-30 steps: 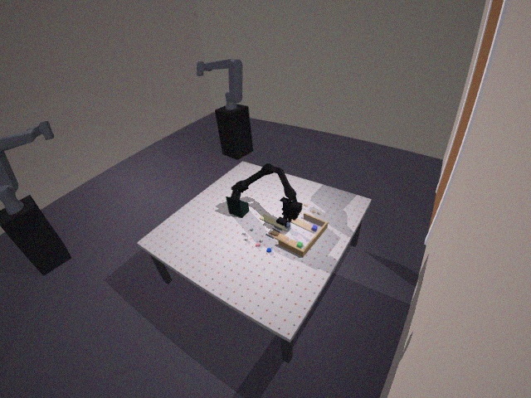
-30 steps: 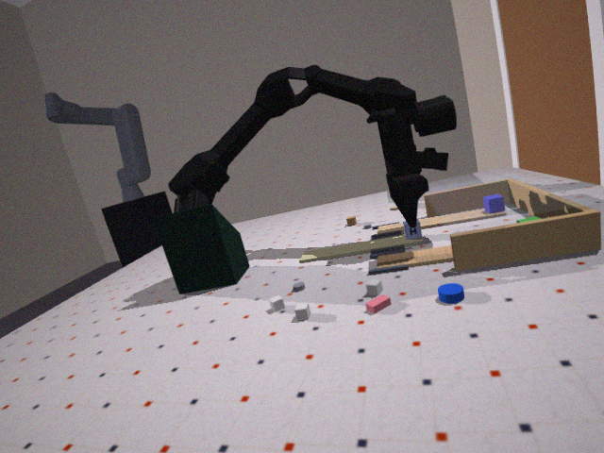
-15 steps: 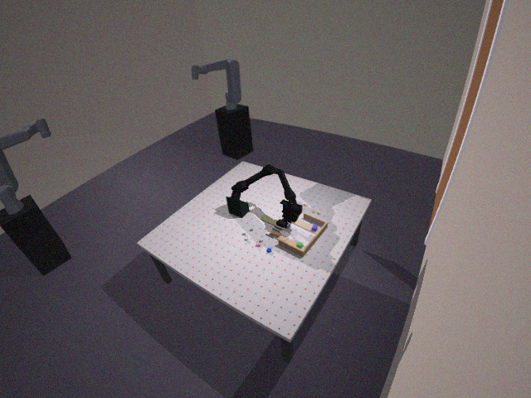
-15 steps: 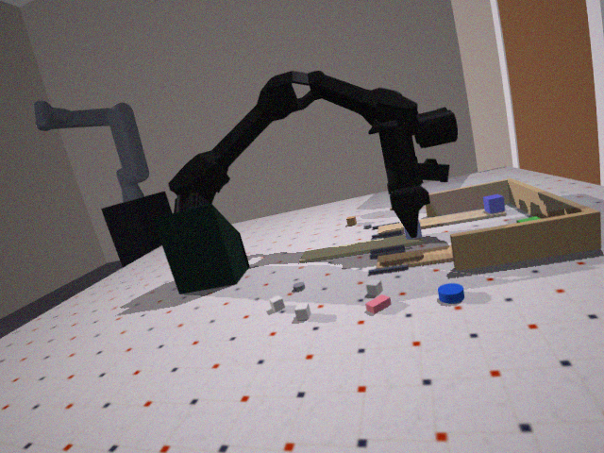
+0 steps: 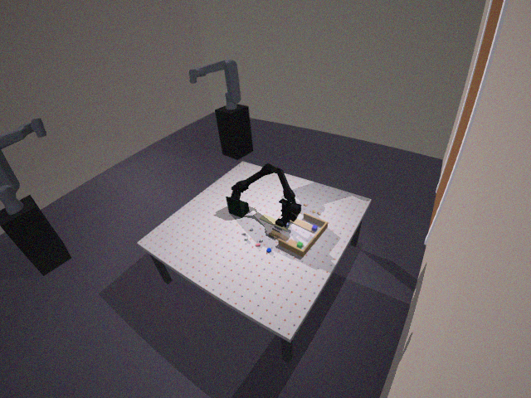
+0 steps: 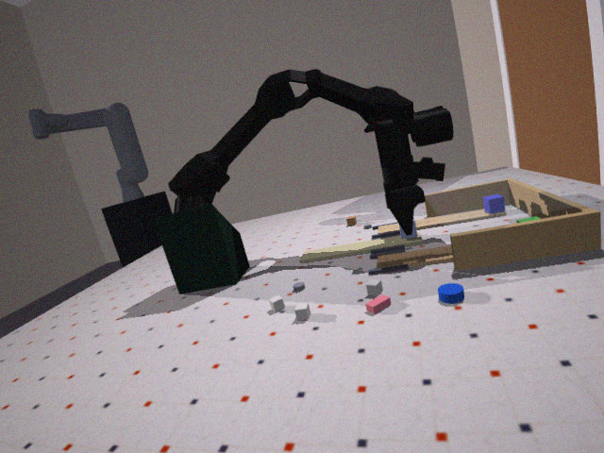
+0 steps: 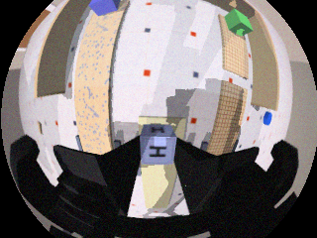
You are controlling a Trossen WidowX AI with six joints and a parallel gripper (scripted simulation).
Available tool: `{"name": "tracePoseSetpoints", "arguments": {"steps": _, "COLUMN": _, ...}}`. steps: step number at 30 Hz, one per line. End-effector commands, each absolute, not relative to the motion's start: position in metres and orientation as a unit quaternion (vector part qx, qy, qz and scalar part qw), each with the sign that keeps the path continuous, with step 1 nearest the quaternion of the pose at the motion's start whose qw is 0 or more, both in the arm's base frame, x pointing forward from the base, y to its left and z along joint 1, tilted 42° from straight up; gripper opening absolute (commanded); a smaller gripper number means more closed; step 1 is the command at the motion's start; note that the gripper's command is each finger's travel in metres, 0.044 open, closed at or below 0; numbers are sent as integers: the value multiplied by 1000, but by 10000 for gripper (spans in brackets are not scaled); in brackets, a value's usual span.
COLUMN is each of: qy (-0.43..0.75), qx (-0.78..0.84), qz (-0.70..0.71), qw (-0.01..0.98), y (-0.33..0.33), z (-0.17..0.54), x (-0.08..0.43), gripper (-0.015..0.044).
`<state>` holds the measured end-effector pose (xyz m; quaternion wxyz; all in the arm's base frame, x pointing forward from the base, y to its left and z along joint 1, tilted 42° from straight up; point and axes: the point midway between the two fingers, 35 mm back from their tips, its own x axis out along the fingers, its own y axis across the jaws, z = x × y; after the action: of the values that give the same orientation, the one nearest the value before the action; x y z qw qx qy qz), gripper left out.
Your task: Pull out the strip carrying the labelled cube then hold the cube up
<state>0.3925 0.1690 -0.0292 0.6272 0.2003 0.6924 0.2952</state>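
Note:
My gripper (image 5: 282,223) (image 6: 408,232) (image 7: 157,139) points down and is shut on the blue-grey cube (image 6: 413,230) (image 7: 158,141) labelled H. The cube is at or just above the far end of the pale yellow strip (image 6: 341,248) (image 7: 158,185); a gap cannot be made out. The yellow strip lies outside the wooden frame. A speckled strip (image 6: 439,220) (image 7: 94,74) carries a plain violet cube (image 5: 314,227) (image 6: 494,203) (image 7: 105,6). The grid-patterned strip shows as a near piece (image 7: 228,114) and a far piece (image 7: 235,55) with a gap between; a green cube (image 5: 299,245) (image 7: 239,22) is on the far piece.
The wooden frame (image 5: 314,241) (image 6: 527,241) walls in the far ends of the other strips. Dark low guides stand beside the strips. A blue disc (image 5: 269,249) (image 6: 450,293) (image 7: 267,118), a pink block (image 6: 378,304) and several small grey pieces lie to one side.

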Motion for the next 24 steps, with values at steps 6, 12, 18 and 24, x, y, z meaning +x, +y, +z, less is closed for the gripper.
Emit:
{"name": "tracePoseSetpoints", "arguments": {"steps": 6, "qy": 691, "qx": 203, "qz": 293, "qw": 629, "y": 142, "z": -13, "x": 367, "gripper": 0}}
{"name": "tracePoseSetpoints", "arguments": {"steps": 12, "qy": 691, "qx": 204, "qz": 292, "qw": 628, "y": 128, "z": -6, "x": 348, "gripper": 0}}
{"name": "tracePoseSetpoints", "arguments": {"steps": 18, "qy": 692, "qx": 204, "qz": 292, "qw": 628, "y": 125, "z": -6, "x": 340, "gripper": 0}}
{"name": "tracePoseSetpoints", "arguments": {"steps": 24, "qy": 692, "qx": 204, "qz": 292, "qw": 628, "y": 119, "z": -8, "x": 319, "gripper": 0}}
